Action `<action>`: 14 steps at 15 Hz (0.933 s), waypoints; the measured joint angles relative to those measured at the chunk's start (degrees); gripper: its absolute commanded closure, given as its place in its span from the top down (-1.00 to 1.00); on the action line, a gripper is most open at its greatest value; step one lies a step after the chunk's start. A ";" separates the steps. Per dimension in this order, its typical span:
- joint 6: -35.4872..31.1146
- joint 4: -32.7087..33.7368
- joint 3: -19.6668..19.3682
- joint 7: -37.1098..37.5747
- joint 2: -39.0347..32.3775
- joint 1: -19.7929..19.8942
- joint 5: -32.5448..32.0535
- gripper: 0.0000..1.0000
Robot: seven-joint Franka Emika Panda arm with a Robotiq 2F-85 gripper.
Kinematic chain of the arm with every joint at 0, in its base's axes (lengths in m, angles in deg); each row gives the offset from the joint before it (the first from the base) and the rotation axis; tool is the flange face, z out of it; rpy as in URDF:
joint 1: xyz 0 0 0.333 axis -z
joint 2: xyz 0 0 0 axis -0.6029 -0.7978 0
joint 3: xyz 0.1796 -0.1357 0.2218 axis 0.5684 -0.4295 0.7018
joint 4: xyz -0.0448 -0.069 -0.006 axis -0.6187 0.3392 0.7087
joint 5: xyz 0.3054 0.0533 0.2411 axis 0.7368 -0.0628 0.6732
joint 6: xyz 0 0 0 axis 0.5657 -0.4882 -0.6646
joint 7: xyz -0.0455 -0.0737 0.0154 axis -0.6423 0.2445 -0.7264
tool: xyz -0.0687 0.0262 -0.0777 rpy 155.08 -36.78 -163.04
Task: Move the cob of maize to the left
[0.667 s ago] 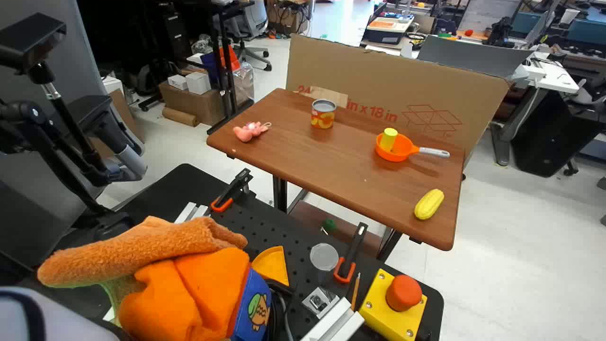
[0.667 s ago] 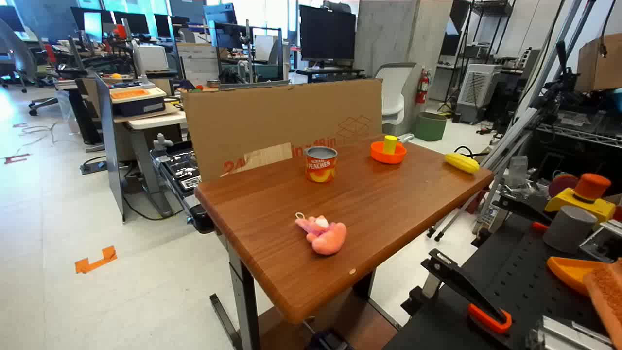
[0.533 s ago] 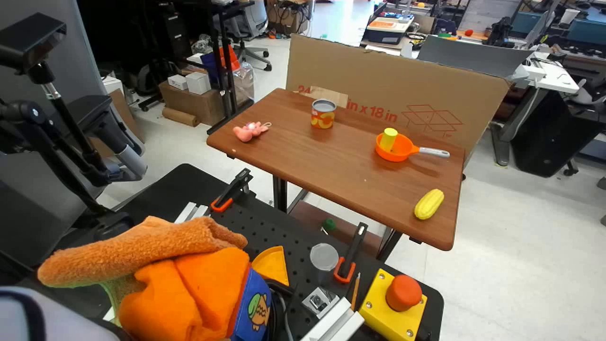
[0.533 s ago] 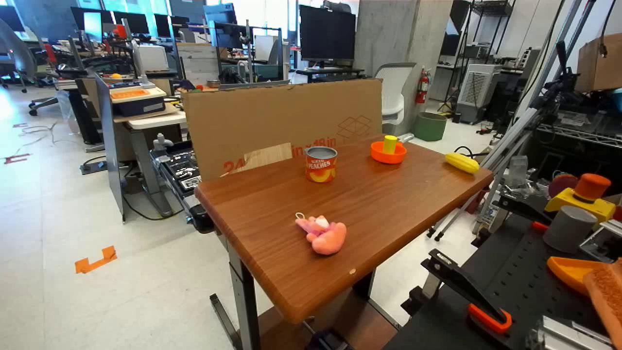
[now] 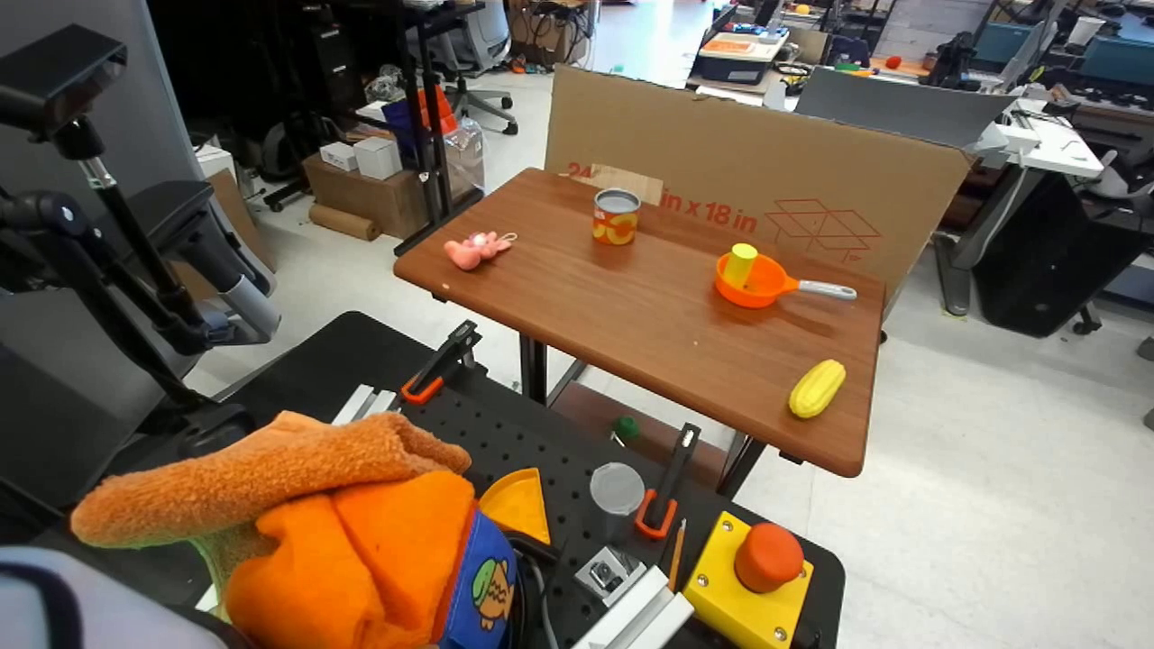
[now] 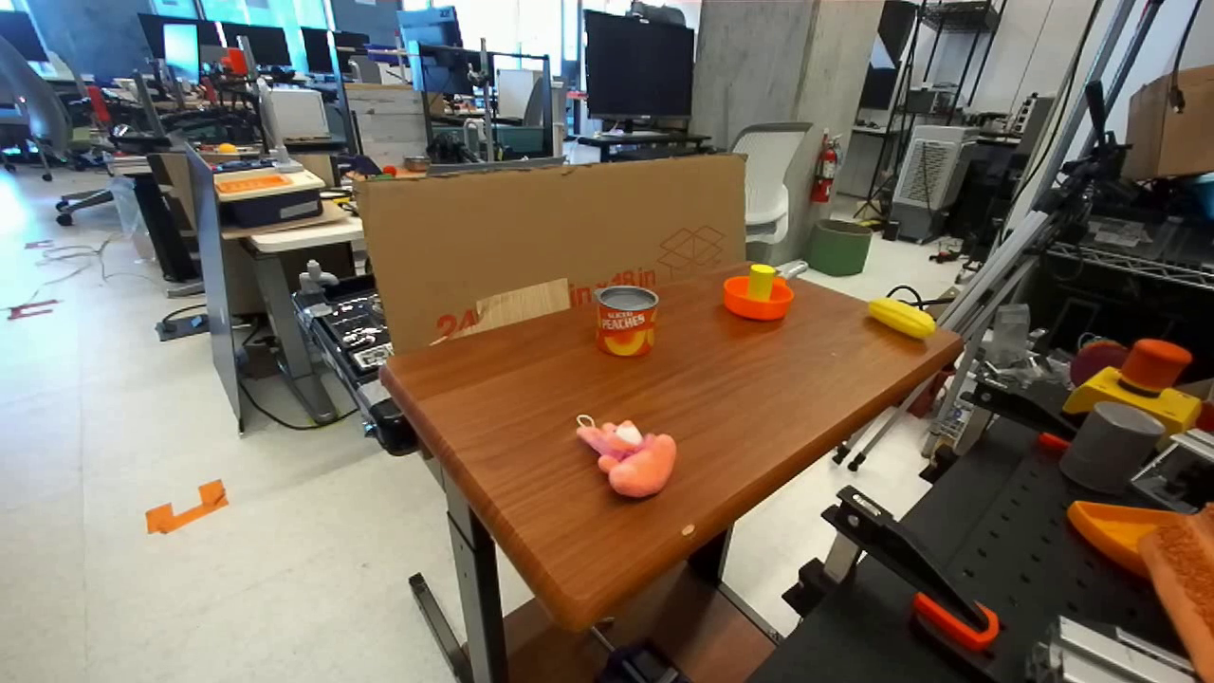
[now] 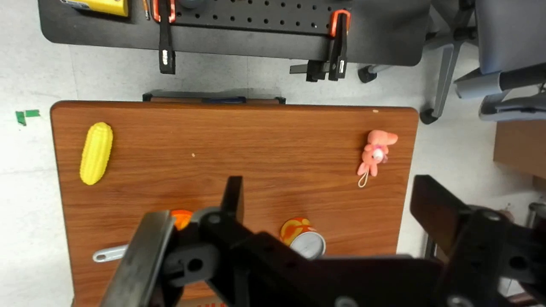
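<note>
The cob of maize (image 5: 817, 388), bright yellow and oblong, lies on the brown table near its right front corner in an exterior view. It also lies by the table edge at the right in an exterior view (image 6: 902, 318). In the wrist view the cob (image 7: 97, 153) is at the upper left, whole and uncovered. My gripper (image 7: 328, 181) shows only in the wrist view. Its fingers are wide apart with nothing between them. It is high above the table, far to the right of the cob in that view.
The table (image 5: 631, 306) also bears an orange pan (image 5: 764, 281) with a yellow cylinder, a peach can (image 5: 616, 218) and a pink plush toy (image 5: 475, 251). A cardboard sheet (image 5: 721, 162) stands along the back. A black bench (image 5: 541, 424) with clamps lies in front.
</note>
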 measured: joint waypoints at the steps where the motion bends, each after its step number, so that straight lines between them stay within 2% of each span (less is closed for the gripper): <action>1: -1.62 -0.31 -0.16 1.09 -0.66 0.80 0.34 1.00; 5: -8.30 -0.50 -1.36 3.70 -6.40 4.46 0.72 1.00; 8: -14.31 0.83 -1.54 6.73 -14.11 7.13 -0.25 1.00; 14: -17.02 7.91 -1.40 13.31 -30.56 8.54 -3.30 1.00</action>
